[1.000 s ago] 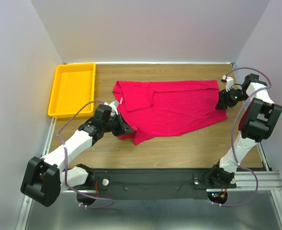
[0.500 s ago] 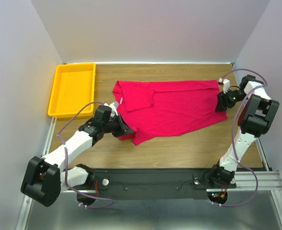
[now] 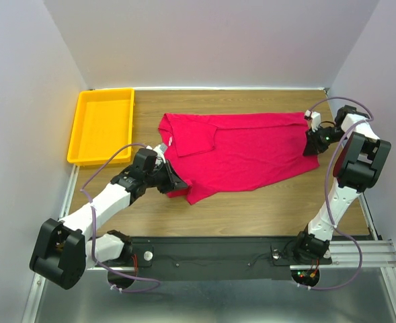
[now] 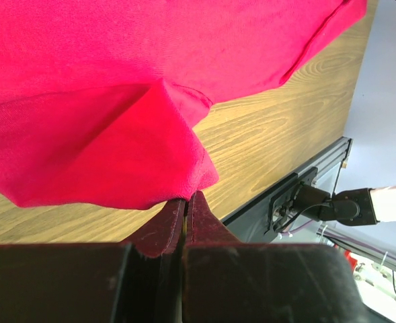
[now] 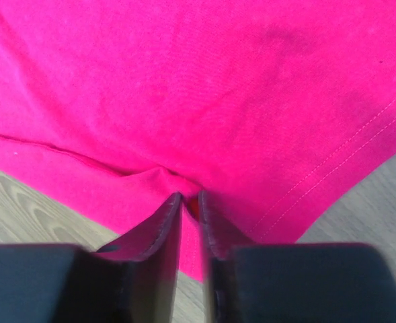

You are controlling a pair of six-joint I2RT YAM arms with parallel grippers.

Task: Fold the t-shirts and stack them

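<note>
Both ends of the t-shirt (image 3: 245, 148) pinched.
My left gripper (image 4: 186, 202) clamps a corner, right gripper (image 5: 191, 202) the hem, table (image 3: 251, 208) beside.

- Place: robotics laboratory test cell, a benchtop rig built for recorded manipulation trials.
- Enclosure: plain white panels (image 3: 218, 40) standing on three sides of a wood-grain tabletop (image 3: 251, 215).
- Mounting: aluminium rail (image 3: 359, 250) along the near edge, carrying two black-and-white arms side by side, left arm (image 3: 100, 208) and right arm (image 3: 332, 208).
- Wiring: loose lilac cables (image 3: 327, 182) looped along both arms; small lit indicator lamps (image 3: 305, 274) at the right base.
- Props: one crimson t-shirt (image 3: 251, 151) spread on the board; one yellow plastic tray (image 3: 102, 128) at the far left corner.
- Surround: bare sheet-metal surface (image 3: 218, 303) below the rail.
</note>
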